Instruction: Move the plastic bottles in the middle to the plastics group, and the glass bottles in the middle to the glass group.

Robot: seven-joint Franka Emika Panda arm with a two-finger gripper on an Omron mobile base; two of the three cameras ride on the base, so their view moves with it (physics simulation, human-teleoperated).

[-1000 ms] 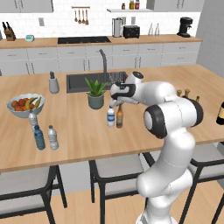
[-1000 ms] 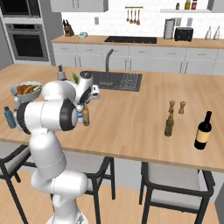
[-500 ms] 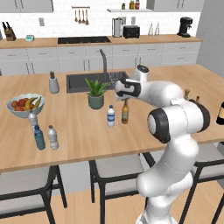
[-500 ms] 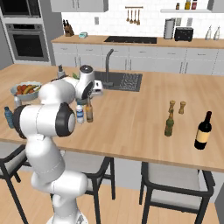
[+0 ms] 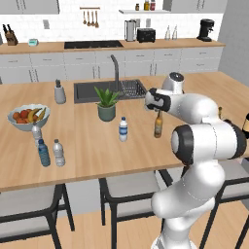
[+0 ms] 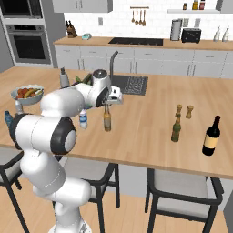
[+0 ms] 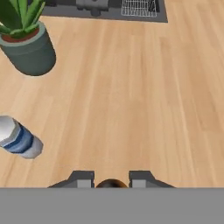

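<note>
Tool: the tool [image 5: 157, 111] is clamped on the neck of the brown glass bottle [image 5: 158, 125], fingers close together around it; in the hand view the bottle top [image 7: 110, 183] sits between the two fingertips [image 7: 83, 179].
Bottle in hand: upright, over the middle of the counter [image 5: 92, 146], its base at or just above the wood; I cannot tell if it touches.
Left behind: one labelled plastic bottle [image 5: 123, 129] stands just left of it, near the potted plant [image 5: 106, 103].
Glass group: the olive-green bottle [image 6: 176, 128] and the fat dark bottle [image 6: 211, 136] stand far to the right, in front of the salt and pepper shakers [image 6: 184, 111].
Plastics group: the blue-tinted bottle [image 5: 44, 153] and clear bottle [image 5: 59, 152] stand at the left, near the fruit bowl [image 5: 28, 116].
Step in hand: carrying the brown bottle right to the glass group.
Doing it well: keep it vertical, lift clear of the counter, travel steadily, set down beside the green bottle without knocking the shakers.
</note>
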